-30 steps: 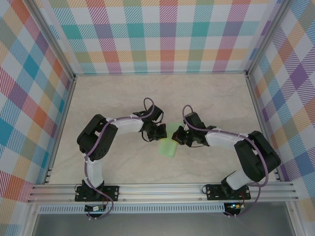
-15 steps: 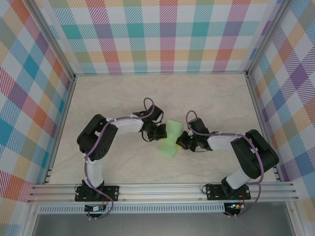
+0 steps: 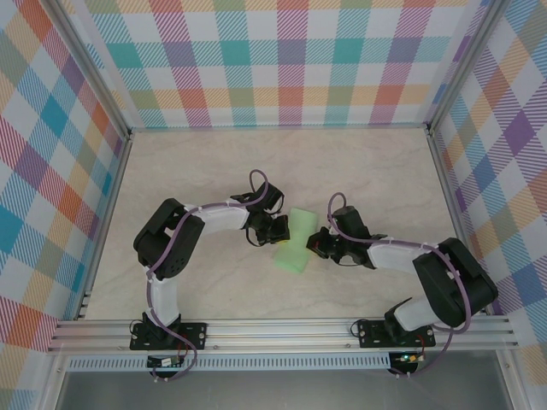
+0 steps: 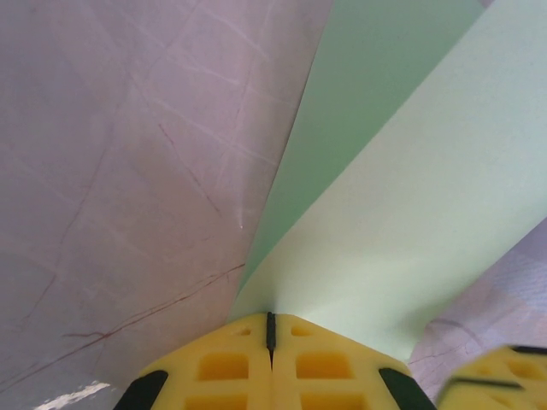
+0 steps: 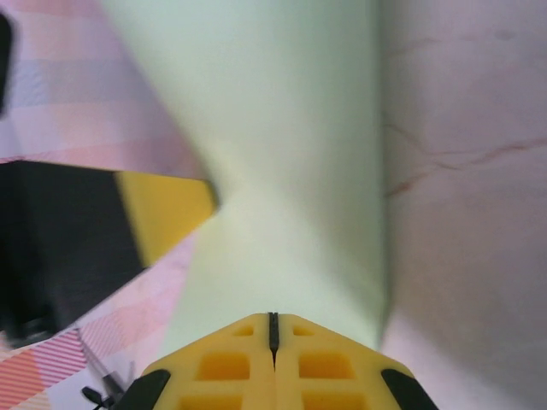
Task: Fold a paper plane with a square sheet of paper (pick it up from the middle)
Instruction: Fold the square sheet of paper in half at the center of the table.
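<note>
- Centre of the top view: square sheet of paper (image 3: pixel 292 241), pale green, bent into a folded strip, between left gripper (image 3: pixel 279 229) and right gripper (image 3: pixel 318 243).
- Left wrist view: yellow pads pressed flat together at the bottom edge, clamped on the sheet's edge, with green fanning toward the upper right in two layers.
- Right wrist view: pads likewise closed tight, but empty, against the sheet, with paper rising to the top of the frame and one yellow finger of the left gripper at mid left.
- Underneath, pale marbled table (image 3: pixel 197 171) with thin reddish veins.
- Pastel plaid walls (image 3: pixel 291 60) on three sides, and aluminium rail (image 3: pixel 282 329) across the bottom of the top view.
- Both arms bent sharply at the elbow, bases at the bottom of the frame, forearms reaching inward toward the centre, wrists facing each other, near but apart, with the sheet between.
</note>
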You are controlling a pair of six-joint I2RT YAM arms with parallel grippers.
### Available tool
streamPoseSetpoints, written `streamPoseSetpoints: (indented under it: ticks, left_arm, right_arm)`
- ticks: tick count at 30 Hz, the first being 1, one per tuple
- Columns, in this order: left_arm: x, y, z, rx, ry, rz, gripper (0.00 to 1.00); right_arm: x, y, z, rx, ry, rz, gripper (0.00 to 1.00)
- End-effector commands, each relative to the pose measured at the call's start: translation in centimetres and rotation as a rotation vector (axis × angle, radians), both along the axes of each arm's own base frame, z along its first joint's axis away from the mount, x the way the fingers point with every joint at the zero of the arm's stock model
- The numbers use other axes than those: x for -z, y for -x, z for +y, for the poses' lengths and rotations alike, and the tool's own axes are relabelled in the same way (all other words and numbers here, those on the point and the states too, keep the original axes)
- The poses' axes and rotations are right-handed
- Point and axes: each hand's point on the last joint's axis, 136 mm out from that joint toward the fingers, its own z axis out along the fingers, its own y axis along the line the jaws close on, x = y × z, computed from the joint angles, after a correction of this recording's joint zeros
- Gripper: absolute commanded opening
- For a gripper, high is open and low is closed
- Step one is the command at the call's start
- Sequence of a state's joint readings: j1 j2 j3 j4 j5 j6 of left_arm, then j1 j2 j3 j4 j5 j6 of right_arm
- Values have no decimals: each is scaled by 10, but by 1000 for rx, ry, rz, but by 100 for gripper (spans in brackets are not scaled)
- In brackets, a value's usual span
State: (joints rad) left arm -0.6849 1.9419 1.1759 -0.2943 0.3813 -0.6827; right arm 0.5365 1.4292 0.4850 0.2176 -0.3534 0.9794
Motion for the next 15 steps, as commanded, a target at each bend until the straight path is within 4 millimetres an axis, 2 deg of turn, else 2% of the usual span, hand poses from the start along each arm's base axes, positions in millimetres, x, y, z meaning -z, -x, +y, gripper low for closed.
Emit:
streamPoseSetpoints:
  ticks: [1, 7, 15]
  left_arm:
    - [32, 23, 16, 23, -102, 70, 0]
    - [34, 23, 16, 20, -99, 72, 0]
    - [33, 23, 17, 18, -100, 72, 0]
  right_arm:
    - [-8, 2, 8, -45, -55, -31, 0]
    - [14, 10, 12, -56, -67, 22, 0]
    - [51, 26, 0, -55, -18, 59, 0]
